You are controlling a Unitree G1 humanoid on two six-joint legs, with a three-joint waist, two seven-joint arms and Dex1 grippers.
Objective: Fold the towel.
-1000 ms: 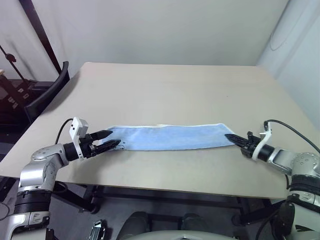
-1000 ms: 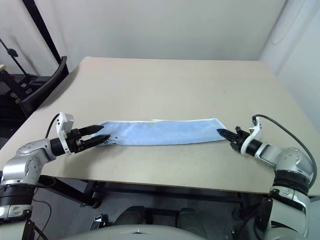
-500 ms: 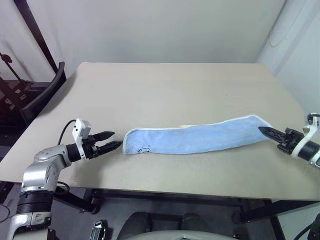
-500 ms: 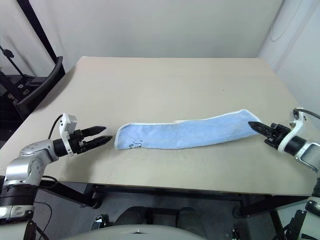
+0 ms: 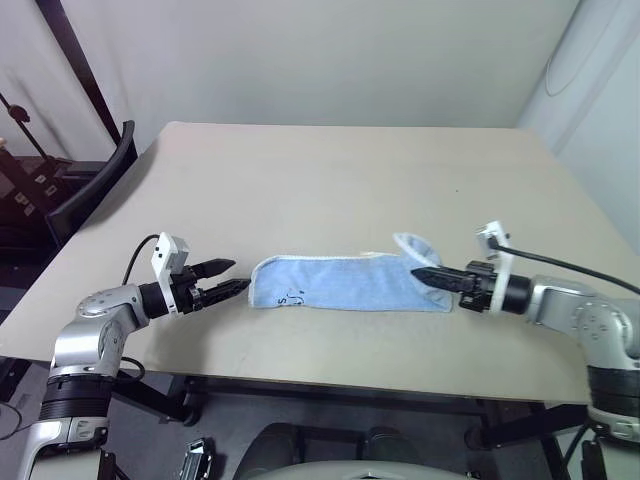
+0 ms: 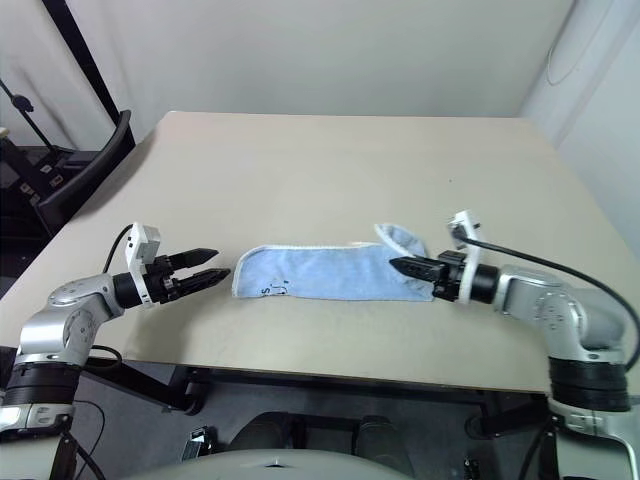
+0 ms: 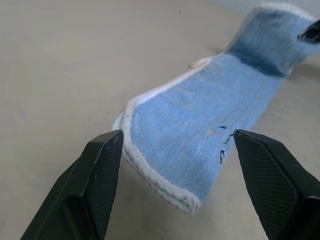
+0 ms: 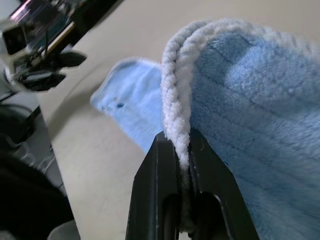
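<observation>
Surface: beige table point(image 5: 330, 170), matte and plain, with its far two thirds bare.
Room: white wall behind the table; a black chair point(image 5: 92, 185) stands off the far left edge, beside a black slanting pole point(image 5: 70, 55) and dark equipment on the far left.
Towel: light blue terry towel point(image 5: 335, 283) with white stitched edging, lying as a long narrow band across the near middle of the table, doubled lengthwise. Its left end lies flat and shows small dark marks; its right end is lifted and curled back over the band.
Right gripper: right gripper point(image 5: 420, 273), fingers pinched tight on the towel's doubled white edge at the raised right end, pointing left, low over the table.
Left gripper: left gripper point(image 5: 228, 279), fingers spread apart and holding nothing, aimed right at the towel's left end and just short of it; the left wrist view shows that corner between the two black fingertips point(image 7: 100, 165), not touching them.
Edges: the towel lies near the table's near edge and parallel to it, well apart from the left, right and far edges.
Open room: wide bare tabletop beyond the towel, and bare strips to its left and right.
</observation>
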